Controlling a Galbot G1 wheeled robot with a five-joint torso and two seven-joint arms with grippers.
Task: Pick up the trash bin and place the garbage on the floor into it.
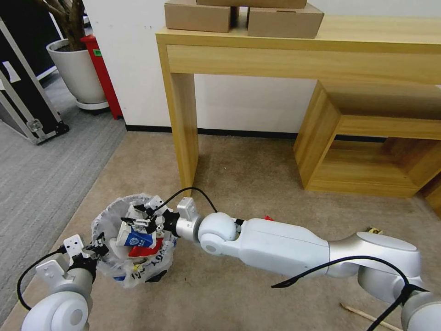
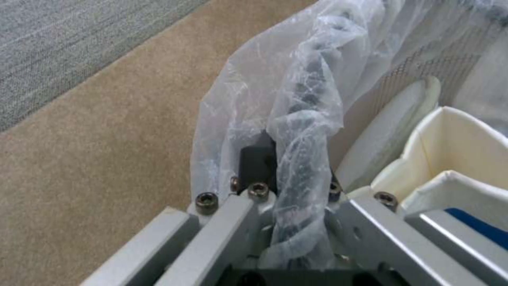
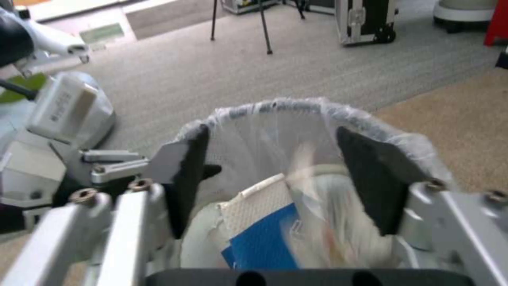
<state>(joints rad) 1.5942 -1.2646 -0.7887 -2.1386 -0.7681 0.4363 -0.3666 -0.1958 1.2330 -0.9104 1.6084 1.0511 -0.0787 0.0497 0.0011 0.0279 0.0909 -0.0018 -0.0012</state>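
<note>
Fingers [image 3: 370, 178] of the right gripper [image 1: 146, 222] gape over the trash bin [image 1: 110, 220]; the left gripper [image 1: 97, 248] pinches its bagged rim, contents seemingly blurred.

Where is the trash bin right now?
In the head view the trash bin stands on the beige carpet at lower left, before the desk leg; the left gripper clamps its rim, and the right gripper hangs open over it.

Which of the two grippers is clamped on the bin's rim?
The left gripper, pinching the trash bin bagged rim; the right gripper hangs open above its contents.
</note>
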